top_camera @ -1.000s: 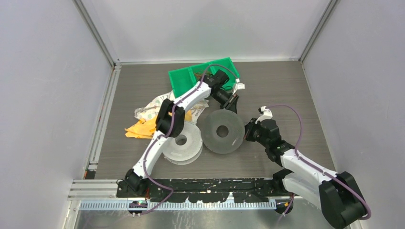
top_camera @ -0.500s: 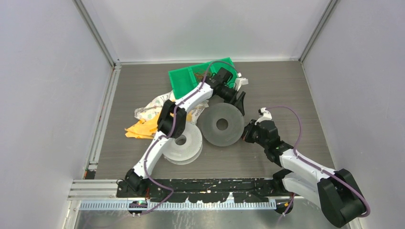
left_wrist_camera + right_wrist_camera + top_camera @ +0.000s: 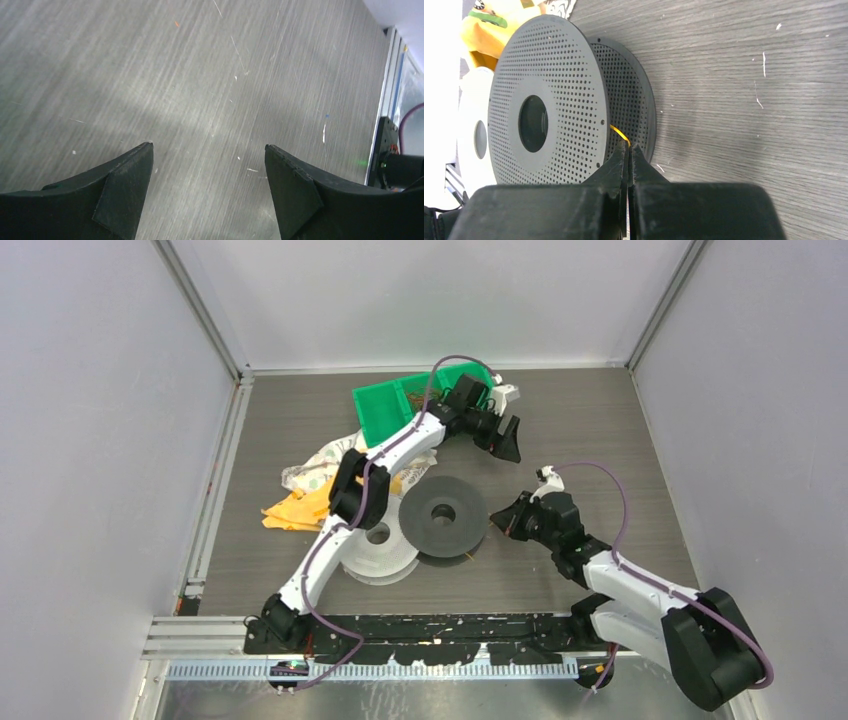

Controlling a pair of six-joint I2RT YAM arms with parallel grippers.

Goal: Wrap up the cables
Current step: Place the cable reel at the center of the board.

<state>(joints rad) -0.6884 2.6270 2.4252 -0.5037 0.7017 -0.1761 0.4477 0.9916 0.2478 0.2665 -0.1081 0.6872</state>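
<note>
A thin yellow cable [image 3: 618, 133] comes out from between the two perforated discs of the grey spool [image 3: 441, 515] [image 3: 559, 85] and ends between the tips of my right gripper [image 3: 629, 146] [image 3: 497, 517], which is shut on it at the spool's right rim. The spool lies on the table and overlaps a translucent white spool [image 3: 375, 550] [image 3: 470, 100]. My left gripper [image 3: 508, 437] [image 3: 207, 146] hangs wide open over bare table behind the spool, with nothing between its fingers. Other cables run along both arms.
A green bin [image 3: 385, 405] stands at the back under the left arm's wrist. A patterned cloth [image 3: 310, 468] and yellow-orange bags [image 3: 295, 510] lie left of the spools. Grey walls close in the table on three sides.
The left gripper opened, let go of the grey spool and moved toward the back of the table. The spool dropped flat and slid left onto the white spool. The right gripper hardly moved, staying shut.
</note>
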